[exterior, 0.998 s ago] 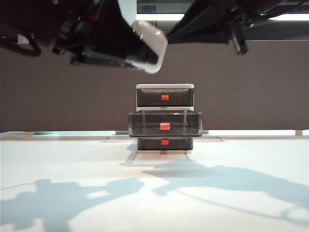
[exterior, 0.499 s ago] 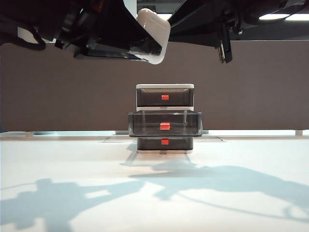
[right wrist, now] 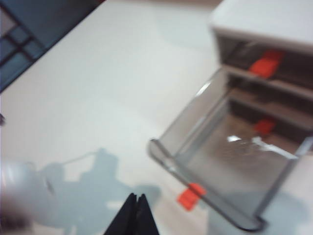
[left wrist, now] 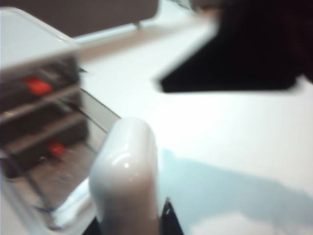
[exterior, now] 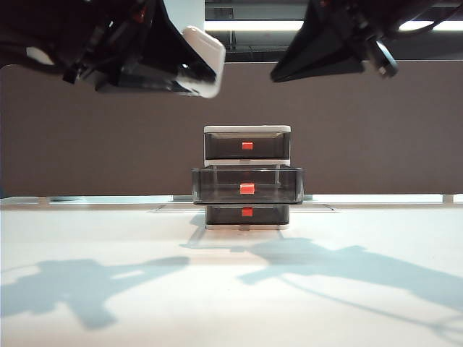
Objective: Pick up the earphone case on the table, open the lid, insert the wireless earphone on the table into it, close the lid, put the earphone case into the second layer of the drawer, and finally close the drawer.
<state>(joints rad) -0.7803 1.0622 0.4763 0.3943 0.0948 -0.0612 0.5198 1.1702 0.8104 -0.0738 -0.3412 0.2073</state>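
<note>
Since a second ago the left claw (exterior: 189, 69) has drawn leftward with the earphone case (exterior: 205, 58), and the right claw (exterior: 289, 72) has swung right, clear of the middle; the left claw pinches the case (left wrist: 128, 176), lid closed, high above the tabletop (exterior: 231, 289), presumably to carry it over the drawer unit (exterior: 247, 177); the right claw (right wrist: 137, 215) hangs empty with fingers pressed together; the second drawer (exterior: 247, 185) stands pulled out and empty (right wrist: 230, 166), ready to receive the case; the tabletop is plain white and shadowed, a dark panel behind.
</note>
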